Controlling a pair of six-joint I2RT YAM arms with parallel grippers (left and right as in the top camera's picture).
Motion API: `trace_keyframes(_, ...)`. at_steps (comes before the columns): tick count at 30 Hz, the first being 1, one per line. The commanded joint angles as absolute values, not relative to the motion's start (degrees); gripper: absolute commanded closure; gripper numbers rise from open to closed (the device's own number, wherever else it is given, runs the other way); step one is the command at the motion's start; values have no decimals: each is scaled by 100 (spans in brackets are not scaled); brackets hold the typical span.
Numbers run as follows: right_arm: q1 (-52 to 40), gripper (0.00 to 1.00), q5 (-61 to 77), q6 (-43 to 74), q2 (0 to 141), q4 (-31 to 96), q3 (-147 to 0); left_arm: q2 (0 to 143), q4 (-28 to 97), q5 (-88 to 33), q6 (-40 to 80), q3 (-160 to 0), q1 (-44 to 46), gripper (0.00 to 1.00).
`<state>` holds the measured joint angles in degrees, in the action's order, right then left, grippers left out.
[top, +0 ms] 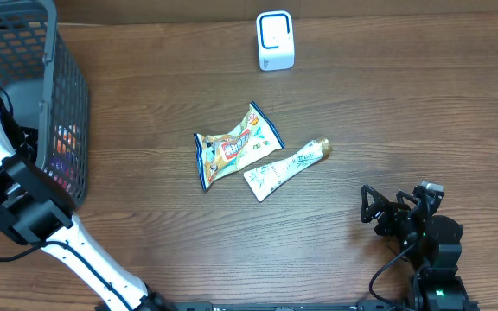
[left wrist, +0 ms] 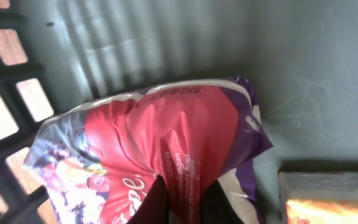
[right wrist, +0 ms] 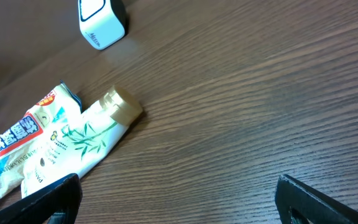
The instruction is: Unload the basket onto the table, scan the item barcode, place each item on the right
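Inside the grey basket [left wrist: 291, 74], my left gripper [left wrist: 188, 194] is shut on a fold of a red and purple snack bag [left wrist: 166, 134], the dark fingers [left wrist: 156, 205] pinching it from both sides. No barcode shows on the bag. From overhead only the left arm [top: 24, 207] reaching into the basket [top: 69, 86] is seen; its gripper is hidden. The white scanner [top: 275, 41] stands at the back of the table. My right gripper [top: 379, 210] rests open at the front right, nothing between its fingers [right wrist: 319, 199].
A yellow snack packet [top: 232, 149] and a white tube with a gold cap [top: 284, 168] lie mid-table; both also show left of the right gripper, the packet [right wrist: 17, 146] and the tube [right wrist: 82, 146]. A box [left wrist: 328, 196] lies in the basket beside the bag.
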<state>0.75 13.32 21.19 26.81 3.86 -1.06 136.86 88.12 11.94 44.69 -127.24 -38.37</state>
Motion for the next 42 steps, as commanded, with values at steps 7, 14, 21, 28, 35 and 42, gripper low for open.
trace_keyframes(7,82,0,1363,2108,2703,355,-49,13653,9684,631,3667,-14696,-3898,96)
trace_keyframes(14,82,0,1361,2106,2703,346,-49,12895,9570,639,3769,-15135,-3900,96)
trace_keyframes(21,82,0,1363,2108,2703,331,-49,13085,9682,819,3710,-15102,-3900,1)
trace_keyframes(28,82,0,1365,2106,2703,336,-49,13891,9682,945,3747,-15080,-3900,1)
trace_keyframes(35,82,0,1363,2106,2709,342,-49,14626,9684,963,3793,-15080,-3900,8)
trace_keyframes(42,82,0,1361,2106,2709,355,-49,15067,9684,961,3791,-15078,-3898,6)
